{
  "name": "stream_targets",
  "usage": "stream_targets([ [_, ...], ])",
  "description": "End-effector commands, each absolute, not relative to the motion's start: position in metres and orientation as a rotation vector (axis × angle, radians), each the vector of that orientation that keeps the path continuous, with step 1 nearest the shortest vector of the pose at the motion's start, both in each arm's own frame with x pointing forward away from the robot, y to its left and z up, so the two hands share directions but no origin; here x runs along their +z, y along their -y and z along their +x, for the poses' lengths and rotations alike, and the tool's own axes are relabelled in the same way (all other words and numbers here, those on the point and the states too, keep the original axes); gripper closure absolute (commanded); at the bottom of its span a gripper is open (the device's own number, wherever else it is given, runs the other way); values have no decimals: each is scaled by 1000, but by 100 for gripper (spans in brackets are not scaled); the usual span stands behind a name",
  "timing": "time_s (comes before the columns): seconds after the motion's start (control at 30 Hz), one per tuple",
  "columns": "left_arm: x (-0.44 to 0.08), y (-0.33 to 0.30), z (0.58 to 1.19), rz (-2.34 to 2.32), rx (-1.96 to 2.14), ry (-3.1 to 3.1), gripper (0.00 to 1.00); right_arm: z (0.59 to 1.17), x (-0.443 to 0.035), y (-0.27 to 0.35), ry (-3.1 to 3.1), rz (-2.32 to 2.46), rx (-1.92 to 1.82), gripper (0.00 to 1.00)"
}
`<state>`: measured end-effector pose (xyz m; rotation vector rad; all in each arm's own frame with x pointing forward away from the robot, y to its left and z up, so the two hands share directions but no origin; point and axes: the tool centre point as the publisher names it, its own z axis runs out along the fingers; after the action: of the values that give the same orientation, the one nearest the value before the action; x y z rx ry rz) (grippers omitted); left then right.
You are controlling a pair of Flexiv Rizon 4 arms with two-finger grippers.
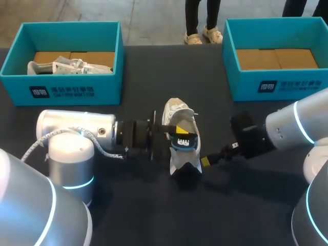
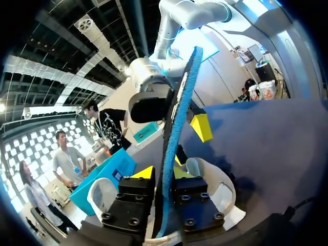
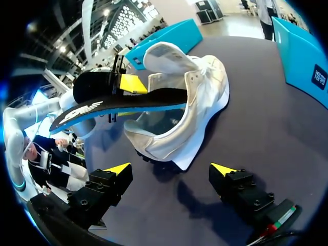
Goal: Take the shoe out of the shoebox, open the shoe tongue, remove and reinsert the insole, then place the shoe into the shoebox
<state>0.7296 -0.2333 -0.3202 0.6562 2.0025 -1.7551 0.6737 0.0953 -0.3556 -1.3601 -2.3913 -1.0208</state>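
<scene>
There are two teal shoeboxes standing at the far side of the dark table (image 1: 246, 205), well apart from each other. The left box (image 1: 77, 92) is holding one white shoe (image 1: 66, 65), lying on its side on the cardboard floor. The right box (image 1: 277, 87) is showing only its cardboard floor. That makes two shoes in all, because a second white shoe (image 1: 177, 110) is sitting out on the table between the boxes and nearer the robot.

There is one insole (image 1: 183, 141), black on top with a blue edge. The left gripper (image 1: 177, 132) is coming in from the side and pinching it. In the left wrist view both yellow-tipped fingers (image 2: 143, 172) are pressing on the insole (image 2: 177, 128) from two sides, and it is standing edge-on between them. It is hanging over the shoe (image 2: 220, 187) below. From the right wrist view the insole (image 3: 118, 105) is stretching level across the shoe's (image 3: 195, 92) opening (whether its far end is reaching inside, I cannot tell).

The right gripper (image 1: 205, 161) is hovering low just beside the near end of the shoe. Its two fingers are spread wide and gripping nothing. In its own view the right gripper (image 3: 170, 169) is framing bare tabletop, with the shoe lying just ahead of the tips and not between them.
</scene>
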Motion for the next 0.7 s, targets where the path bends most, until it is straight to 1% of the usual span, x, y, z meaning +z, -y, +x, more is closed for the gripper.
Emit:
stream_targets([
  [0.03,-322,229,727,663,-1747,-2016,100,673,-356,-99,2395,-1364,-1019,0],
  [0.7,-341,229,742,639,-1660,-2088,100,670,-361,-99,2399,-1354,-1019,0],
])
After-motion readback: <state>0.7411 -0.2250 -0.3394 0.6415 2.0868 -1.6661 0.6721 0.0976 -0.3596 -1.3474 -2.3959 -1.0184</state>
